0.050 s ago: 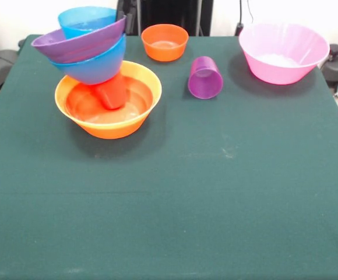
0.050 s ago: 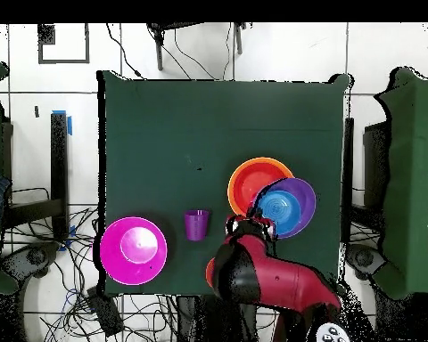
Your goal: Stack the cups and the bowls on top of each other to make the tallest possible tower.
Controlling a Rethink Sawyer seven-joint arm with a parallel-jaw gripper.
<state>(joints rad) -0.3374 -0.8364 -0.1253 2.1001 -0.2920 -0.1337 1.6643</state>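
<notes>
The purple cup (image 1: 205,77) lies on its side beside the leaning tower (image 1: 93,52); the gripper's jaw state probably cannot be told.

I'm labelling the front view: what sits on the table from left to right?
Tower in the big orange bowl → small orange bowl → purple cup → pink bowl.
</notes>
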